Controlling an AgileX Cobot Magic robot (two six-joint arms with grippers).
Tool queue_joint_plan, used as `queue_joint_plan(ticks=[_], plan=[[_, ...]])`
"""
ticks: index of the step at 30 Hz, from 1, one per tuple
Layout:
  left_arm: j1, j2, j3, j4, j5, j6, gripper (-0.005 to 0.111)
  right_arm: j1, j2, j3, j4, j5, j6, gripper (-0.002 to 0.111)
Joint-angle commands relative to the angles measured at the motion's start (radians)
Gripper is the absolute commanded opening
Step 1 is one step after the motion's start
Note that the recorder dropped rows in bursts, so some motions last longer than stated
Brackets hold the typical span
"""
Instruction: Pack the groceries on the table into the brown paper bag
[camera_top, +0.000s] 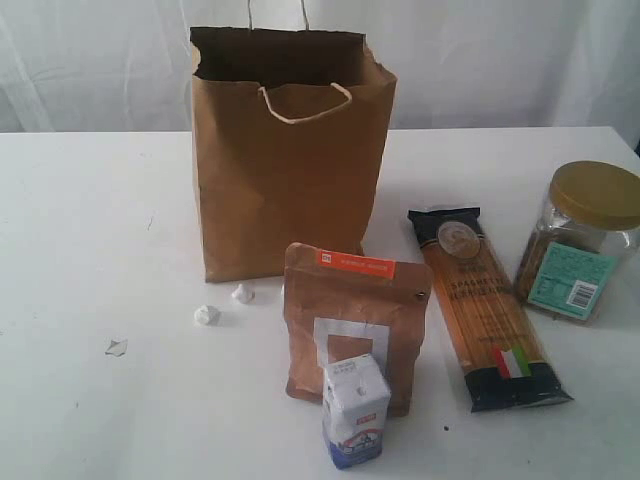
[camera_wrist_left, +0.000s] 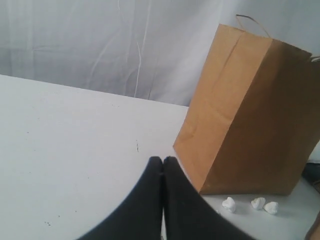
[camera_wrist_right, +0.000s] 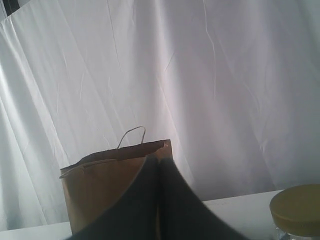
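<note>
We see both pincers fully closed, holding nothing: left gripper (camera_wrist_left: 163, 160) near the brown paper bag (camera_top: 290, 170), right gripper (camera_wrist_right: 159, 159) facing it. Gold-lidded clear jar (camera_top: 585, 240) stands just right of the spaghetti packet (camera_top: 485, 310). Probably heavy, rigid, slick, so we'd grip its body below the lid.

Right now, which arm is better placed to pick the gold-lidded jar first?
Probably the right arm. The jar stands at the table's right side, where that arm works; its lid shows in the right wrist view, near the shut right end effector.
</note>
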Motion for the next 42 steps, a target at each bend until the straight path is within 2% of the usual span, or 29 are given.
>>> queue_joint_plan(ticks=[1, 19, 21, 23, 31, 39, 40, 41, 42], plan=[[0.002, -0.019, 0.003, 0.03, -0.003, 0.002, 0.0, 0.0, 0.0, -0.008, -0.003, 0.07, 0.003, 0.0], [0.002, -0.058, 0.003, 0.03, -0.003, 0.002, 0.0, 0.0, 0.0, -0.008, -0.004, 0.082, -0.015, 0.0], [0.002, -0.063, 0.003, 0.054, 0.015, 0.002, 0.0, 0.0, 0.0, -0.008, -0.004, 0.082, -0.015, 0.0], [0.002, -0.063, 0.003, 0.062, 0.09, 0.014, 0.0, 0.0, 0.0, -0.008, -0.004, 0.082, -0.015, 0.0], [0.002, -0.063, -0.104, 0.062, 0.201, 0.021, 0.0, 0.0, 0.0, -0.008, -0.004, 0.082, -0.015, 0.0], [0.002, -0.063, -0.104, 0.062, 0.19, 0.021, 0.0, 0.0, 0.0, -0.008, -0.004, 0.082, -0.015, 0.0], [0.002, -0.063, -0.104, 0.062, 0.185, 0.044, 0.0, 0.0, 0.0, -0.008, -0.004, 0.082, -0.015, 0.0], [0.002, -0.063, -0.104, -0.014, 0.183, 0.101, 0.0, 0.0, 0.0, -0.008, -0.004, 0.082, -0.015, 0.0], [0.002, -0.063, -0.104, -0.141, 0.179, 0.265, 0.0, 0.0, 0.0, -0.008, -0.004, 0.082, -0.015, 0.0]])
